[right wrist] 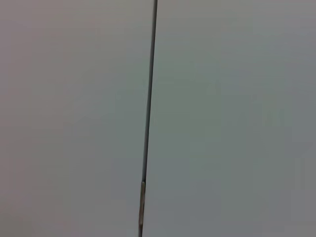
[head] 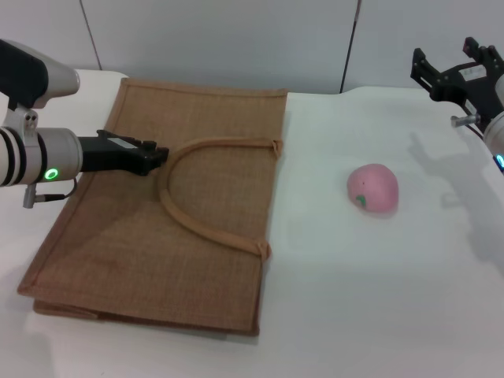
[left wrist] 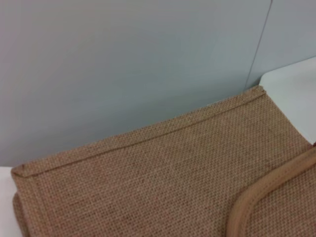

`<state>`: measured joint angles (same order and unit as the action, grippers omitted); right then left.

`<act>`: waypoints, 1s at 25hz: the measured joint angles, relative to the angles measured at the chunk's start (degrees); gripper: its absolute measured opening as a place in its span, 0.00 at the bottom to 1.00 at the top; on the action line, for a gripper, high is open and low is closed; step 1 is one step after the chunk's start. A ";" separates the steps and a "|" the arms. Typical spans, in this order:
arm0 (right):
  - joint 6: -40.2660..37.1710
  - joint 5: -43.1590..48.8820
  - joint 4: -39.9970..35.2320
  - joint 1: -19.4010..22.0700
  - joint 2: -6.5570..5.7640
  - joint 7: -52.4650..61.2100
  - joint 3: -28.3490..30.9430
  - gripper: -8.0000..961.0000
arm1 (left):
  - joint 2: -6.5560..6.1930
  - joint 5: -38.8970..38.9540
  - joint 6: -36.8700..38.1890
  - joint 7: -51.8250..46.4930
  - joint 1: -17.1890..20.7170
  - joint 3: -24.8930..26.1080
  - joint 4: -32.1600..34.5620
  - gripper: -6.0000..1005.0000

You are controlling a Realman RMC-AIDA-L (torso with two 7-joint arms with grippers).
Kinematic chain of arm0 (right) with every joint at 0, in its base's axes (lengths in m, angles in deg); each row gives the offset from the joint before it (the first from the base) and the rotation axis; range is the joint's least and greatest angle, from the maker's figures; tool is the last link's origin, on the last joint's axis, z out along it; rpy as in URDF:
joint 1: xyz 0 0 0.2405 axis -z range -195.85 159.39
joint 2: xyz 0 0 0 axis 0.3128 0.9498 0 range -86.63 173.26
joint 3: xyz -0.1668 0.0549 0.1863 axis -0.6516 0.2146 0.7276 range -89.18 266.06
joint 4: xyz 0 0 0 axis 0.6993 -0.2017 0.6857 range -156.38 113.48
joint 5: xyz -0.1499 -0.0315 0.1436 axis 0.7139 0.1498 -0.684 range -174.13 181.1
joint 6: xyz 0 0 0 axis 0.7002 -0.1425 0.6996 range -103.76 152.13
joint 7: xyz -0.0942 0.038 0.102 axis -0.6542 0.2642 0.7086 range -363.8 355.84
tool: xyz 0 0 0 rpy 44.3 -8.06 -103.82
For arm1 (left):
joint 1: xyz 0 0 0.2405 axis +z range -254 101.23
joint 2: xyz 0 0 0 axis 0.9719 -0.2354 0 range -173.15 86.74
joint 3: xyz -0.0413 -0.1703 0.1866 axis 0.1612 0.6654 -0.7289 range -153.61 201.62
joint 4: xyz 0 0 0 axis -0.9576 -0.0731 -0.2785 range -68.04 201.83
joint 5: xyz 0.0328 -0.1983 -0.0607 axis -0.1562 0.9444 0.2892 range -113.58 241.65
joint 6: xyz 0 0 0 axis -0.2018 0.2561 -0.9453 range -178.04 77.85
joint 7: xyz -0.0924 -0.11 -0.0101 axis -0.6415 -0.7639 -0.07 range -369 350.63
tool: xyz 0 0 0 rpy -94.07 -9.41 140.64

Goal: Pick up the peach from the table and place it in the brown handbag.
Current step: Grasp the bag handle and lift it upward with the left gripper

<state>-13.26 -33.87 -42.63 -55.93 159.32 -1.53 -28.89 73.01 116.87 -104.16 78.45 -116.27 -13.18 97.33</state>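
The pink peach (head: 372, 189) lies on the white table (head: 378, 299), right of the middle, with a small green mark facing me. The brown handbag (head: 173, 213) lies flat on the left half of the table, and its arched handle (head: 206, 228) rests on top of it. My left gripper (head: 153, 157) hovers low over the bag's left part, right beside the handle's curve. The left wrist view shows the bag's woven face (left wrist: 163, 182) and a bit of the handle (left wrist: 266, 192). My right gripper (head: 446, 69) is raised at the far right, open and empty, well behind and to the right of the peach.
A pale grey panelled wall (head: 236, 39) stands behind the table. The right wrist view shows only this wall and a vertical seam (right wrist: 148, 118). Bare tabletop surrounds the peach, and a gap of white table lies between the peach and the bag's right edge.
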 joint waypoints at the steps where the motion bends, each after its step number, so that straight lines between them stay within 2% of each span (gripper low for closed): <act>1: 0.00 0.00 0.00 0.00 0.00 0.01 0.00 0.89 | -0.01 -0.01 0.01 -0.01 -0.10 -0.04 -0.02 0.39; 5: 0.01 0.00 0.00 0.00 0.00 0.01 0.00 0.89 | -0.02 0.04 0.01 -0.01 -0.16 -0.07 -0.03 0.26; 16: 0.00 0.00 0.00 -0.09 0.00 0.01 0.00 0.89 | 0.06 -0.06 0.01 0.00 -0.45 -0.72 -0.15 0.35; 25: 0.29 0.00 0.00 -0.13 0.00 0.01 0.00 0.89 | 0.06 -0.43 2.26 1.48 -1.42 -0.90 -3.60 0.42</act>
<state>-12.96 -33.87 -42.64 -56.06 159.32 -1.52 -28.89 73.07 116.44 -101.90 79.92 -117.69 -14.08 93.73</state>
